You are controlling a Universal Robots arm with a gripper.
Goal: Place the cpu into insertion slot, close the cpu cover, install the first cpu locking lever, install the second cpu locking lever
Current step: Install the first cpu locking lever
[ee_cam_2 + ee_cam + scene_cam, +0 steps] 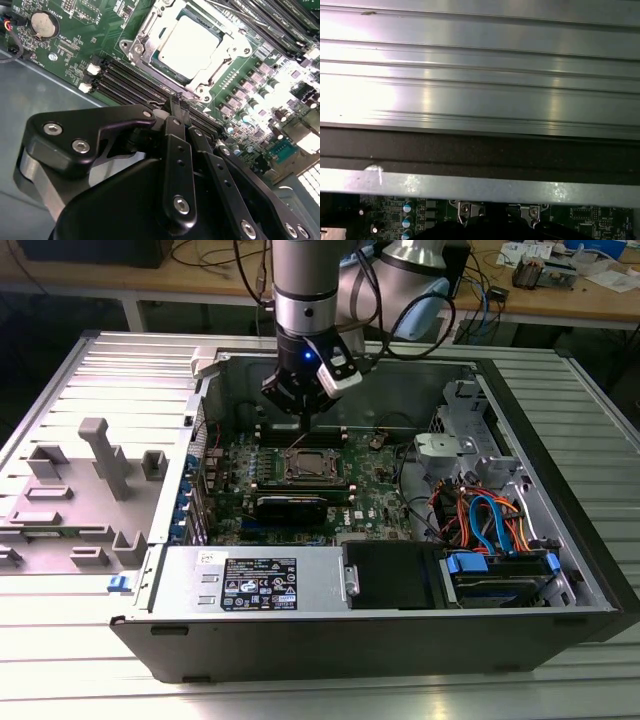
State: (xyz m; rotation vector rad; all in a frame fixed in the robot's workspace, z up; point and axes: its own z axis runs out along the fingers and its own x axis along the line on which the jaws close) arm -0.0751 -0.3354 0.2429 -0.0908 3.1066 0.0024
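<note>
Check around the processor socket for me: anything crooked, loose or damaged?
Nothing stands out. The chip sits flat and square, the metal frame lies evenly around it, and the green board shows no loose parts or damage. The gripper hangs over the memory slots beside the frame's corner.

Electronics lab; cluttered workbench [590,300]; opened computer case [330,645]

Inside the open computer case [560,540] on the bench [60,680], the cpu [187,44] sits in the insertion slot [288,468] on the motherboard [380,502]. The cpu cover [227,60] lies around the cpu, with memory slots [130,80] just beside it. Drive cables [490,525] lie toward the exterior view's right.
</note>
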